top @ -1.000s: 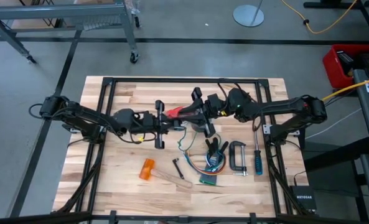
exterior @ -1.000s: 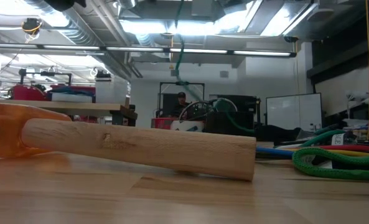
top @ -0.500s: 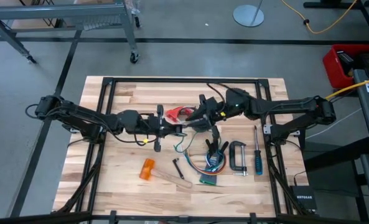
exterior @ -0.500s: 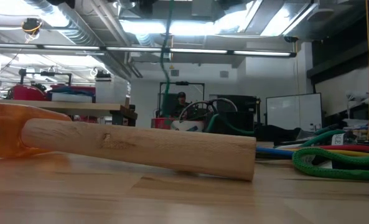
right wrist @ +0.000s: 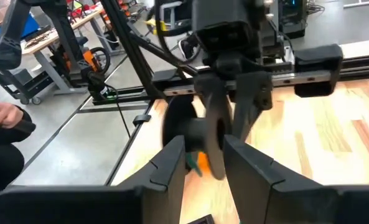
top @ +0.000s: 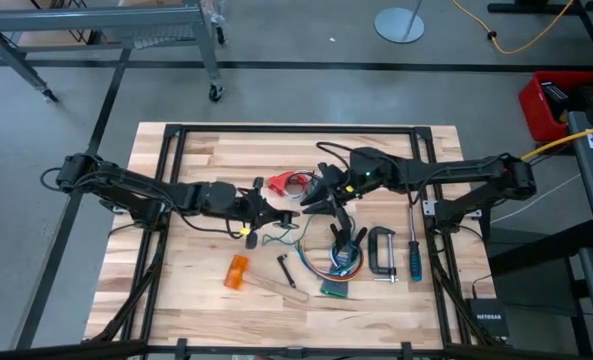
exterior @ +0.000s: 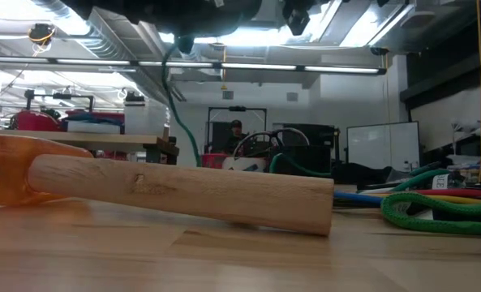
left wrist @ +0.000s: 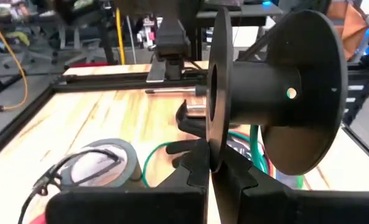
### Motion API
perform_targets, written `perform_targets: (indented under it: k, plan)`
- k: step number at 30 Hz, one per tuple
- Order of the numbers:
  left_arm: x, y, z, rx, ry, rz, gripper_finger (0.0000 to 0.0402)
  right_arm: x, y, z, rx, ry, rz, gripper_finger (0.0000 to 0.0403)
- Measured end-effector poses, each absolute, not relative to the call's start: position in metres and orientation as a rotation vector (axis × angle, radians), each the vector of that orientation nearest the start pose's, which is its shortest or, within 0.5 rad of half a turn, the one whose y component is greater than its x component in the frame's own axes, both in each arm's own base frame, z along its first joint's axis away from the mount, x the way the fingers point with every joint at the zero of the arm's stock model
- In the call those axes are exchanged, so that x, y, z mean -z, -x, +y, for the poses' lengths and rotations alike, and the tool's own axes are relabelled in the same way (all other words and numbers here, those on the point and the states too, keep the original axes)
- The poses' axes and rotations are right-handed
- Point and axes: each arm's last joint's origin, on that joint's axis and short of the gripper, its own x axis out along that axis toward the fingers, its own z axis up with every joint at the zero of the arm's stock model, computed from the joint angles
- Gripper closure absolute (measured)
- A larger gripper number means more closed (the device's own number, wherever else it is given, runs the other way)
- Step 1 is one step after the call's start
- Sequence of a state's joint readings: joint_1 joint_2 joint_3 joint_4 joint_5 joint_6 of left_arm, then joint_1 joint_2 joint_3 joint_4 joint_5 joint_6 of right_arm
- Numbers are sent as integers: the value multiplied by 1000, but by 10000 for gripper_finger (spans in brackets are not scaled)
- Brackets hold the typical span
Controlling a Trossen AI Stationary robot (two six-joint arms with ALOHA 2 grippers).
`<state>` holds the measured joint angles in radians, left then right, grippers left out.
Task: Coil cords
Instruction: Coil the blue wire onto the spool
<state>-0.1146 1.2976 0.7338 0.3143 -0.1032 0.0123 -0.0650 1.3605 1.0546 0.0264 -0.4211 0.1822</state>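
Both grippers meet over the table's middle at a black spool [left wrist: 277, 81], which is lifted off the wood. My left gripper [top: 279, 213] is shut on one of its flanges. My right gripper [right wrist: 209, 155] stands open with a finger on either side of a flange [right wrist: 214, 140]; I cannot tell whether they touch it. A thin green cord [top: 276, 238] hangs below the grippers and shows in the low view [exterior: 179, 105]. A dark cord with a red plastic end [top: 293, 182] lies on the table just beyond them. My left gripper pinches the rim of the spool's thin flange [left wrist: 214, 140] between its two fingers. The fingers come nearly level from the table's left. The spool's hub lies about level, clear of the table.
An orange-headed mallet [top: 238, 272] with a wooden handle [exterior: 183, 191] lies near the front. A bundle of coloured cables [top: 341, 262], a C-clamp [top: 381, 252] and a blue-handled screwdriver [top: 414, 258] lie right of centre. A grey tape roll [left wrist: 103, 165] lies nearby. A black frame [top: 276, 130] rings the table.
Both grippers have sunk a little and tipped from about level to slightly downward, staying together at the spool. The hanging green cord has swung toward the low view's left.
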Motion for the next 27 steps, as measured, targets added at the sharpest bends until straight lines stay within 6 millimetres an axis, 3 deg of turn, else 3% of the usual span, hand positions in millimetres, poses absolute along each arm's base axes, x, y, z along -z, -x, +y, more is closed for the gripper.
perform_targets:
  k: [13, 27]
  plan:
    - [-256, -281, -25, 6, -21, 226, 401, -311, -313, 8, -301, -200, 330, 290]
    - [-256, -281, -27, 92, -7, 218, 401, -313, -316, 7, -281, -185, 288, 290]
